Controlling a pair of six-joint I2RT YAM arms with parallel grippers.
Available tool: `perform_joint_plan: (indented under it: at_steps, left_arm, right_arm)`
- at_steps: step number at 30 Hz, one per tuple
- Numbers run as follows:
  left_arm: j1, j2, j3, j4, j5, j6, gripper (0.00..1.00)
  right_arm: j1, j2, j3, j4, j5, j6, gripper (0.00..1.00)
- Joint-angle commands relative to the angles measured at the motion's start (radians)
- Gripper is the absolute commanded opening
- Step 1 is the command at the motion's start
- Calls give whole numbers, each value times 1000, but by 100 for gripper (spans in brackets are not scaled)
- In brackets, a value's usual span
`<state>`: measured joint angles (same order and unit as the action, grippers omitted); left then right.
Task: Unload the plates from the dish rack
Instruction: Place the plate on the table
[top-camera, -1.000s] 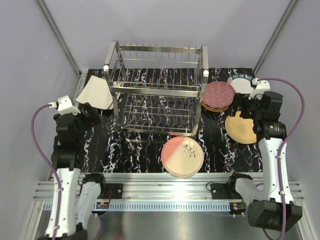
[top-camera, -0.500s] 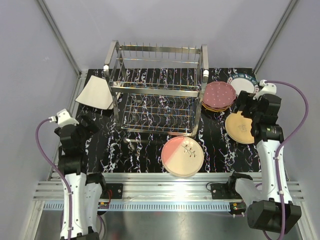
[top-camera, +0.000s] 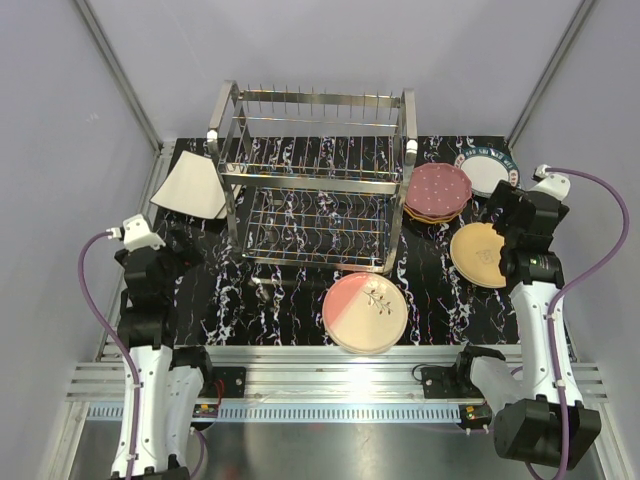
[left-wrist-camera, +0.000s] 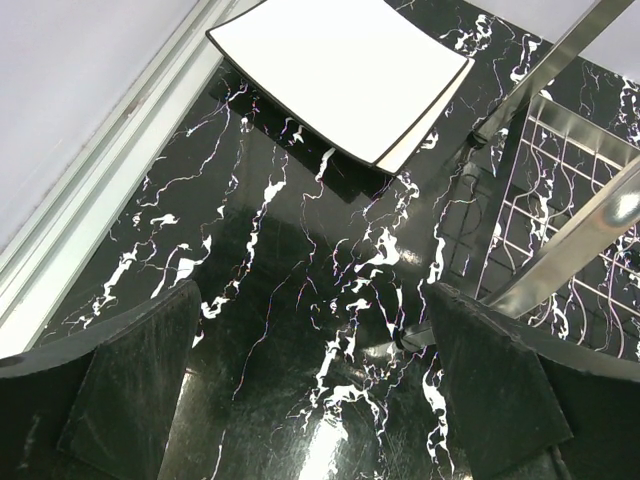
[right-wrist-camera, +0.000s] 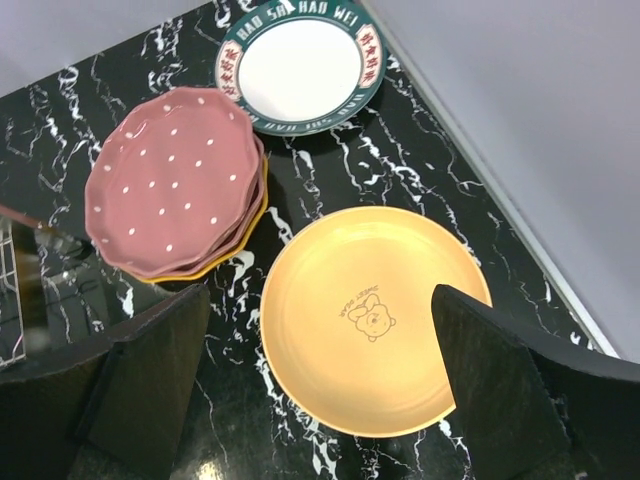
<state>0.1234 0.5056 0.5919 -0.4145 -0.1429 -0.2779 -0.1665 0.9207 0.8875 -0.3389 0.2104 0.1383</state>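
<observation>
Plates lie all round the dish rack (top-camera: 315, 180); the overhead view shows none between its prongs or on its lower tier, so the unloading looks done or nearly so.

Left of the rack, the squarish white plate (top-camera: 190, 187) lies on the black marbled table (top-camera: 230, 300), one corner near the rack's left leg. The left gripper (top-camera: 183, 248) hangs nearer than that plate, jaws wide apart and holding nothing. From its wrist camera the plate is straight ahead and the rack ahead to the right.

In front of the rack sits the pink and cream plate (top-camera: 365, 312), about midway between the two arms.

Right of the rack, the maroon dotted plate (top-camera: 437, 190) tops a small stack, with the teal-rimmed plate (top-camera: 487, 170) just beyond it. The orange plate (top-camera: 478, 254) lies nearer, directly beneath the right gripper (top-camera: 503, 215), whose jaws are spread and empty. That arm is plainly the closer one to these three.
</observation>
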Motion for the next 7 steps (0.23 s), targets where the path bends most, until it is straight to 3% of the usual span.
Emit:
perform_joint_plan:
  at_steps: [1,7]
  left_arm:
    - [-5,1,0,62,-7,22,99]
    - [-7,4,-1,63,3,32,99]
  right_arm:
    - [-2,-22,-4,67,72,4,100]
    - [-2,-28,-15,87,81,-46,100]
